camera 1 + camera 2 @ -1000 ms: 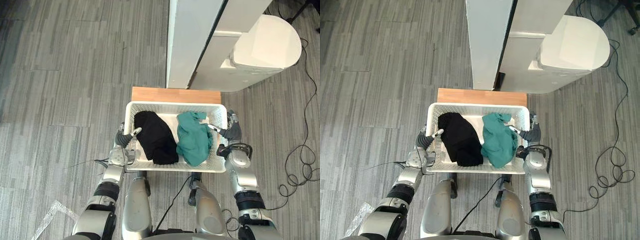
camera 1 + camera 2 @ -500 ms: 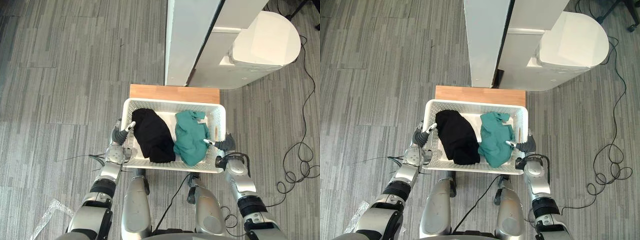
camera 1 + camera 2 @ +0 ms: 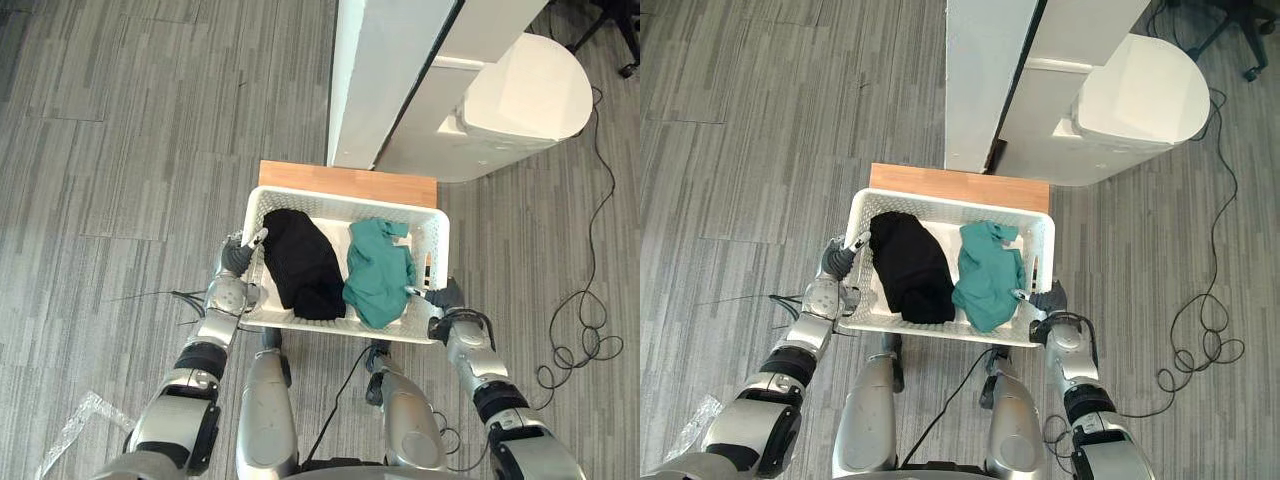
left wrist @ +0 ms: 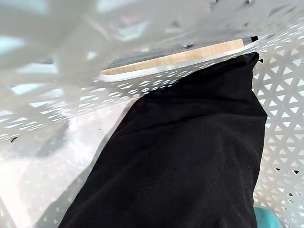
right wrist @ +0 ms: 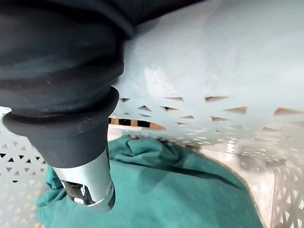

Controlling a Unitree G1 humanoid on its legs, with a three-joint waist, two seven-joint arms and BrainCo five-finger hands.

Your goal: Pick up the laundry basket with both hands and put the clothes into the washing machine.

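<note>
Clamping laundry basket rim: left hand, right hand.

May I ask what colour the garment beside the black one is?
The garment is teal green, clearest in the left eye view.

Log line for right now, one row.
left robot hand: grips laundry basket left rim | right robot hand: grips right rim | contents: black garment, green garment
</note>
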